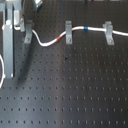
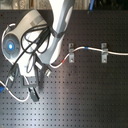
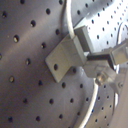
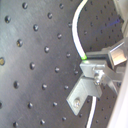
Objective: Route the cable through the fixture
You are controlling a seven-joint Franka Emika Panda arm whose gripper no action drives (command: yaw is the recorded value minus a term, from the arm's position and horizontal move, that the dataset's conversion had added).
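Observation:
The white cable runs from the left fixture past its red band, through the middle fixture, past its blue band and through the right fixture. My gripper hangs over the left fixture. In the first wrist view the fingers are closed on the cable right beside the fixture. The second wrist view shows the same grip on the cable at the fixture. In the second exterior view the arm hides the left fixture.
A plain white cord loops at the first exterior view's left edge, next to a grey upright bar of the arm. The black perforated board carries everything. Dark arm hoses hang over the second exterior view's left.

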